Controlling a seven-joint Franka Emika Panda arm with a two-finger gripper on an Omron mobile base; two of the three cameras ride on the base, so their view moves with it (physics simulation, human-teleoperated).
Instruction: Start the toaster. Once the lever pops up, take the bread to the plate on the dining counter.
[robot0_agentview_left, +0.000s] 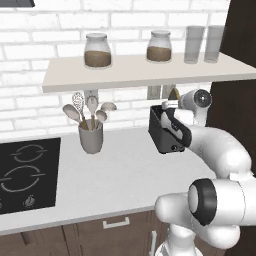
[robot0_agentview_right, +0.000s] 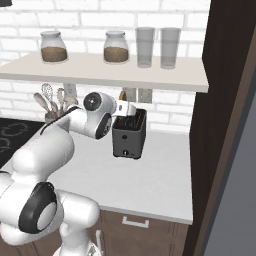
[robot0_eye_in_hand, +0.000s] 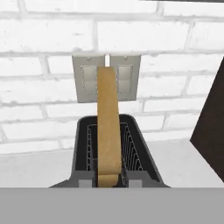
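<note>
A small boxy black toaster (robot0_agentview_left: 166, 131) stands on a pale, smooth worktop (robot0_agentview_left: 115, 175) against a white brick wall (robot0_agentview_left: 55, 30). The bread (robot0_eye_in_hand: 108, 127), a thin brown slice seen edge-on, stands upright above the toaster's open slot, its lower end caught between the gripper's (robot0_eye_in_hand: 108, 180) two grey fingertips, which are closed on it. Wire racks line the slot on both sides of the slice. Behind the toaster, a grey double wall plate (robot0_eye_in_hand: 106, 77) is fixed to the bricks.

Directly above the toaster runs a flat pale shelf (robot0_agentview_right: 110, 72), leaving limited room over the slice. On the shelf stand two lidded glass jars (robot0_agentview_right: 116, 47) with brown filling and two clear glasses (robot0_agentview_right: 145, 46).

To the toaster's right, a tall dark brown cabinet side (robot0_agentview_right: 220, 115) rises close by, closing off that side. To its left, well apart, a grey cup (robot0_agentview_left: 91, 136) holds wooden spoons and a whisk; farther left lies a flat black hob (robot0_agentview_left: 27, 172). The worktop between toaster and cup is bare, and its front edge sits above brown drawers.
</note>
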